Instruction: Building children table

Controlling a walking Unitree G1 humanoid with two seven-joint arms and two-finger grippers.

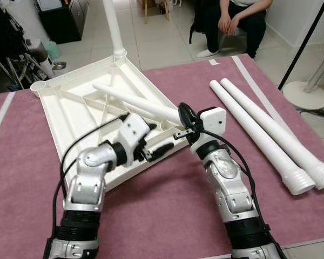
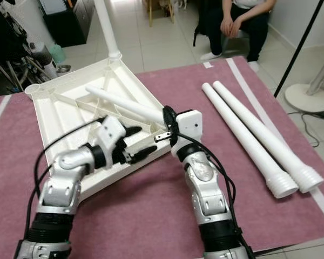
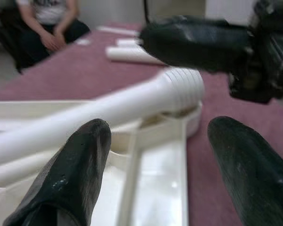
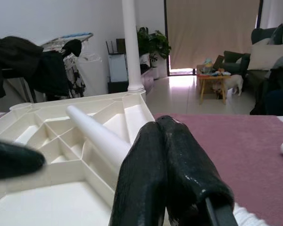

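Observation:
A white children's table top (image 1: 54,124) lies upside down on a maroon mat. One white leg (image 1: 112,24) stands upright in its far corner. A second leg (image 1: 135,100) lies slanted across the ribs, its threaded end (image 3: 181,89) by the near right corner. My right gripper (image 1: 184,120) is shut, its fingers pressed together above that threaded end. In the right wrist view the right gripper (image 4: 167,127) has the leg (image 4: 92,129) running off behind it. My left gripper (image 1: 157,145) hovers open over the near edge, its fingers (image 3: 80,160) spread wide just short of the leg's end.
Two more white legs (image 1: 262,132) lie side by side on the mat (image 1: 167,216) to the right. A person sits on a chair (image 1: 237,21) beyond the mat. A fan stand's round base (image 1: 305,94) is at the far right. Furniture and clutter stand at the far left.

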